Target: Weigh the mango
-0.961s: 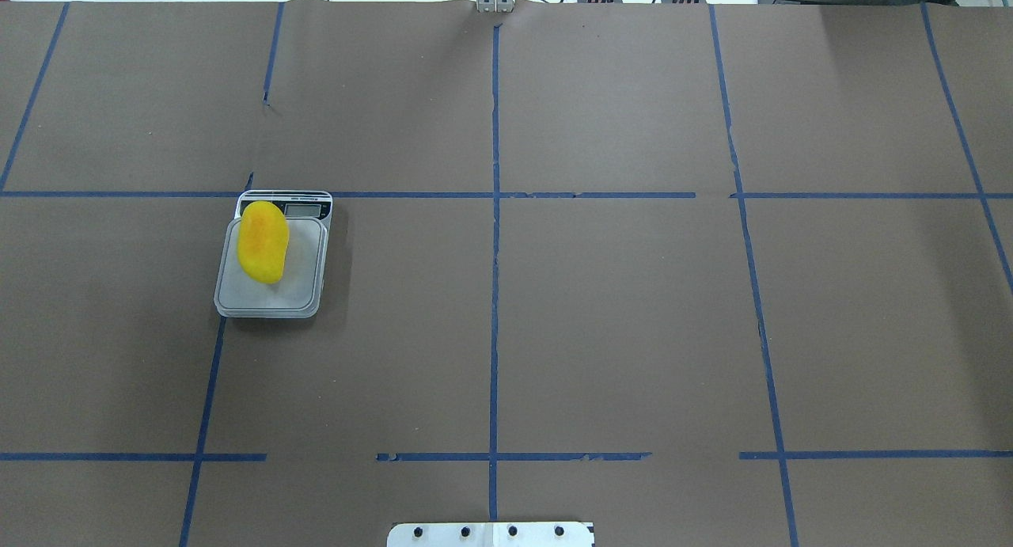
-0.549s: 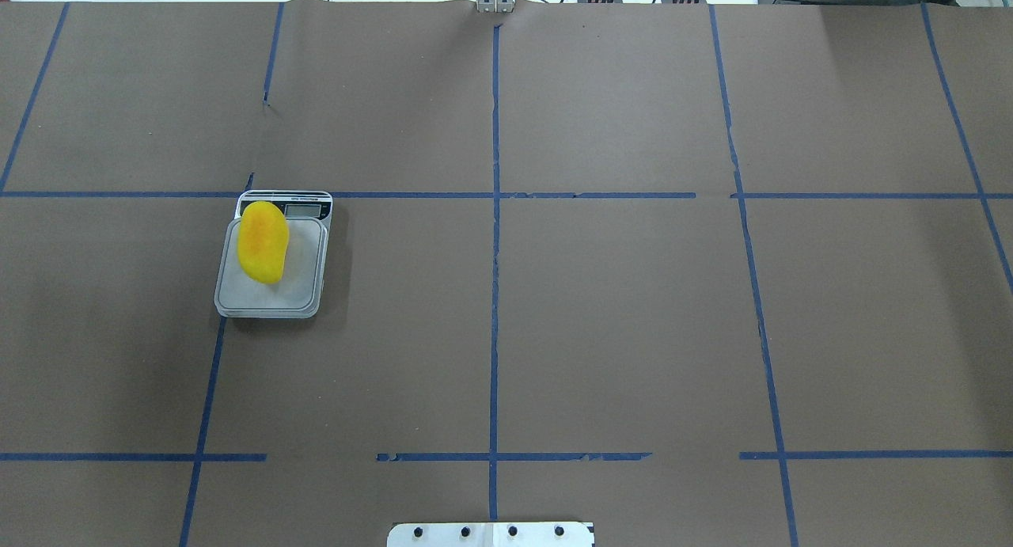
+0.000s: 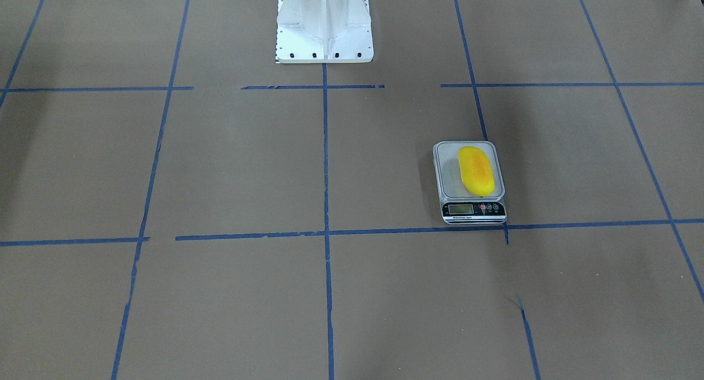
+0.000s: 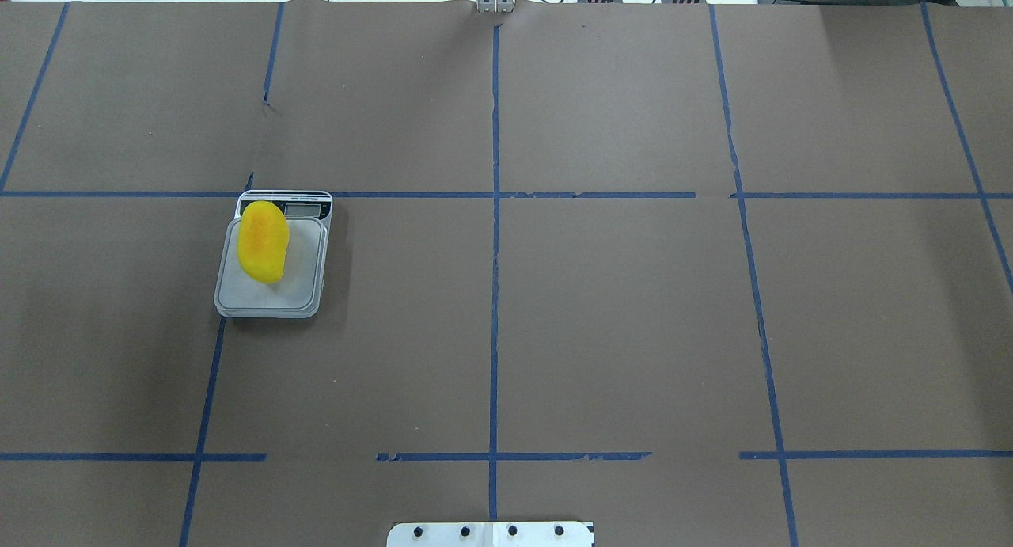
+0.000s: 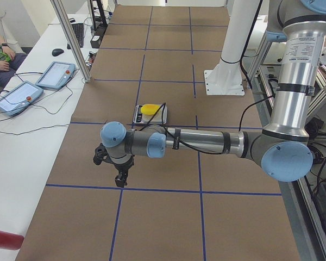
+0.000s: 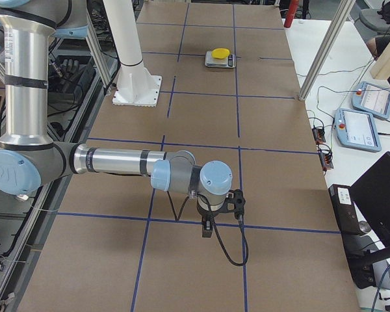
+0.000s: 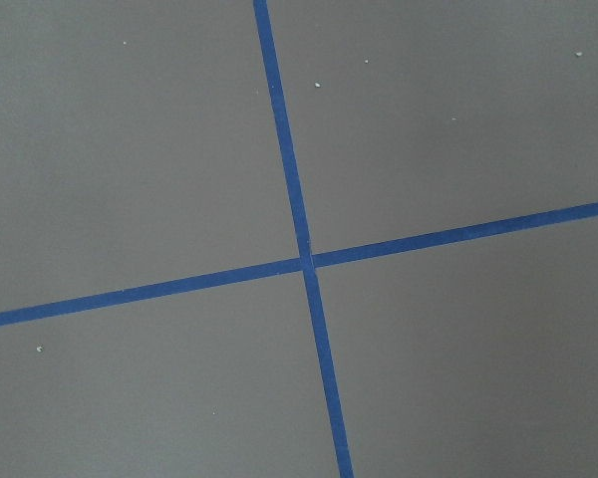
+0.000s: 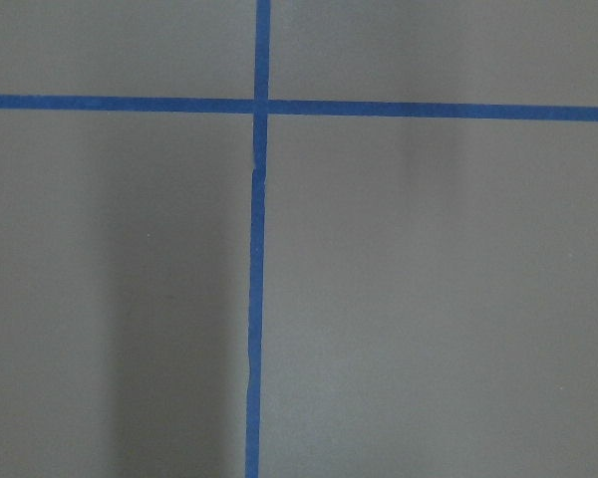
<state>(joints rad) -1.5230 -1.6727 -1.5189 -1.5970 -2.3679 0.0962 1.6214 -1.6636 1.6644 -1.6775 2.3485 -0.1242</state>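
The yellow mango (image 4: 263,241) lies on the platform of a small digital scale (image 4: 297,282) on the table's left half. It also shows in the front-facing view (image 3: 476,171) on the scale (image 3: 448,176), and in the side views (image 5: 149,109) (image 6: 220,53). No gripper touches it. My left gripper (image 5: 119,176) hangs over the paper, nearer the table's left end than the scale. My right gripper (image 6: 208,229) hangs over the table's right part, far from the scale. I cannot tell whether either is open or shut. Both wrist views show only brown paper and blue tape.
The white robot pedestal (image 3: 324,22) stands at the table's near middle edge. Blue tape lines (image 4: 494,254) grid the brown paper. Teach pendants (image 5: 54,74) and cables lie on the white bench beyond the far edge, behind aluminium posts (image 5: 70,38).
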